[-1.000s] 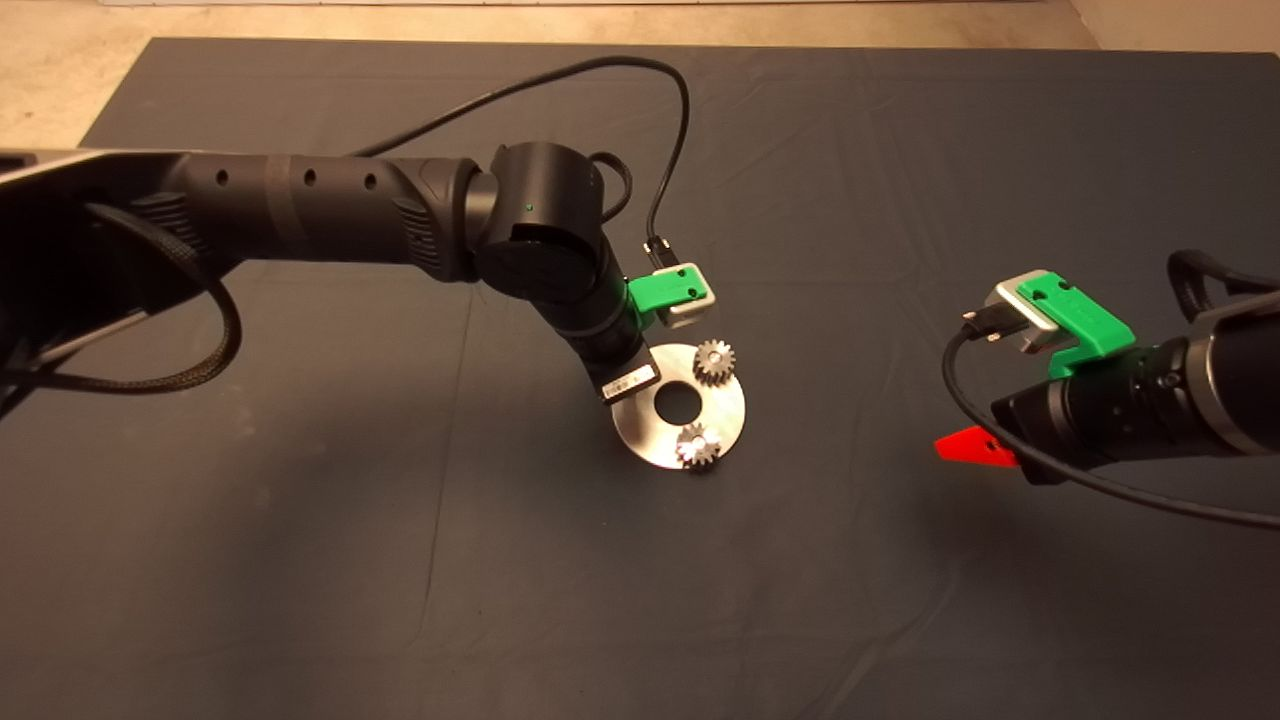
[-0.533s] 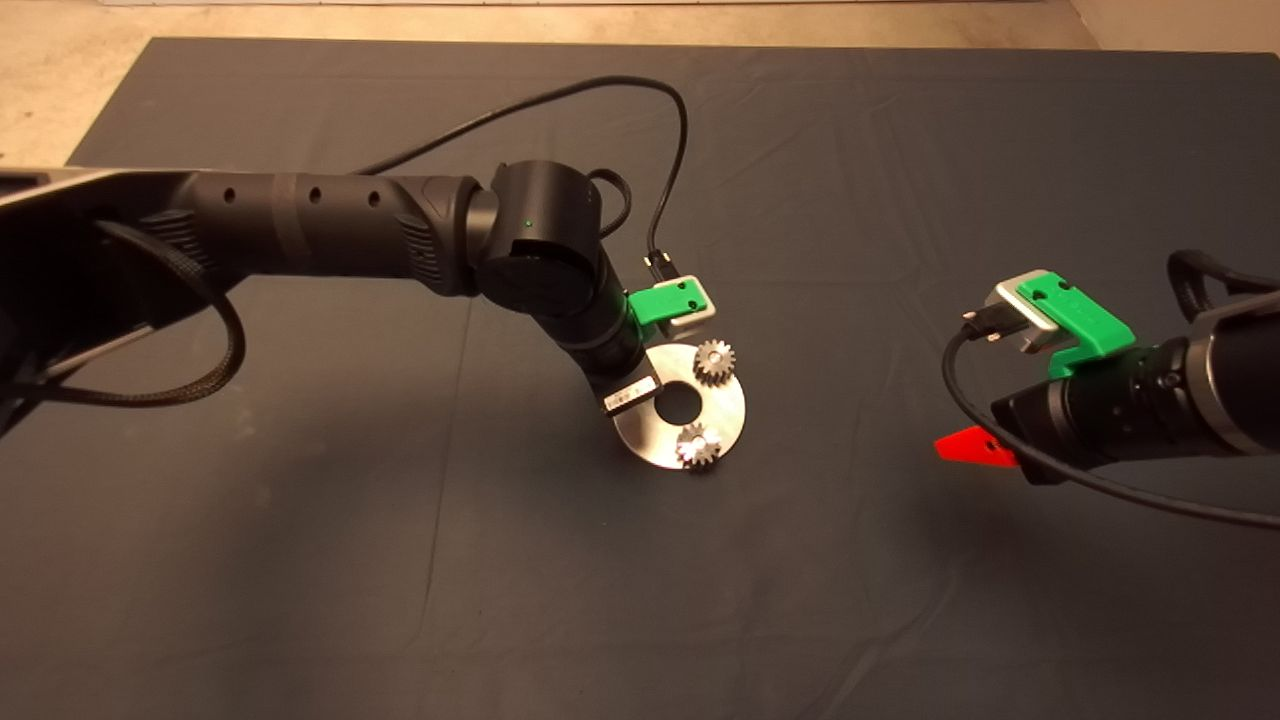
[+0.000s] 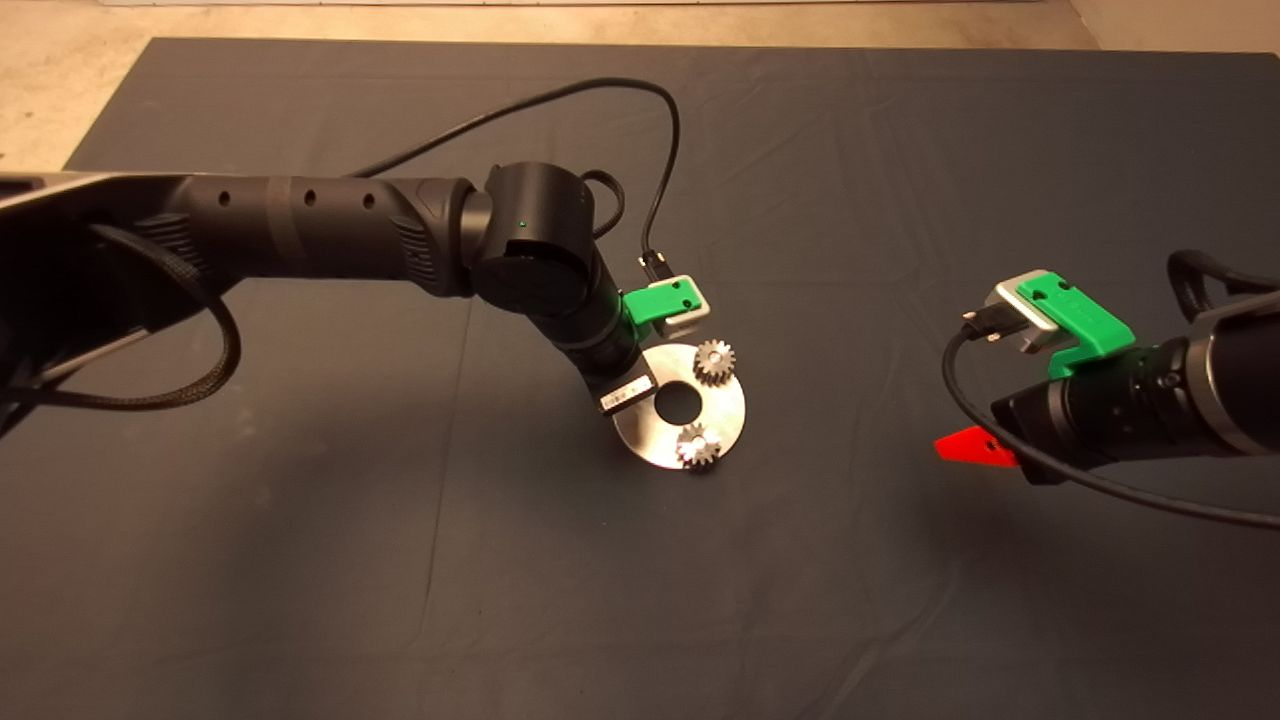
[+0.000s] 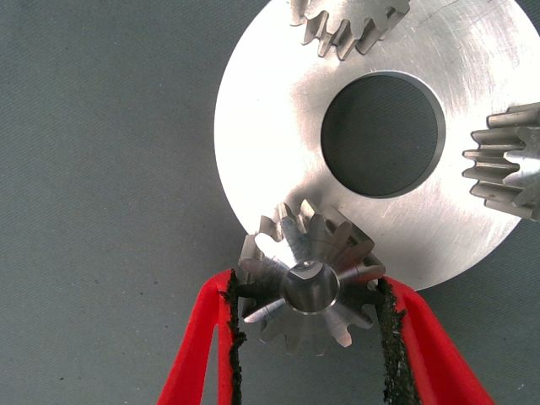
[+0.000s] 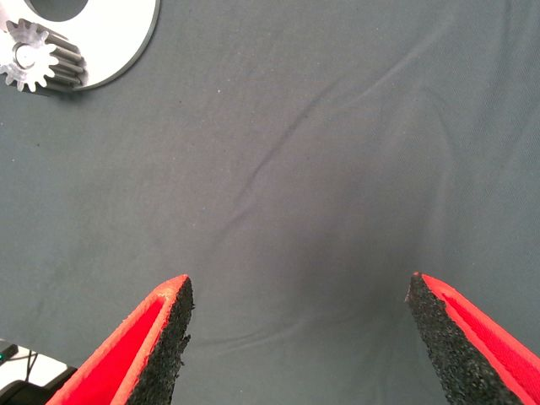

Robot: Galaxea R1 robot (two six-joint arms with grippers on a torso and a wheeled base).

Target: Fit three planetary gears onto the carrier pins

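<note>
Dim and even across the mat (image 3: 300, 600) in the head view, brightest on the pale floor (image 3: 60, 90) beyond the far edge. Gleams softly off the disc (image 3: 728, 412) and picks out the teeth of the near gear (image 3: 697, 446). Leaves only soft, wide shadows on the cloth beneath the left arm (image 3: 320, 230) and the right arm (image 3: 1150, 410). Catches small bright facets on the held gear (image 4: 308, 285) in the left wrist view, with a duller sheen over the brushed disc there.
</note>
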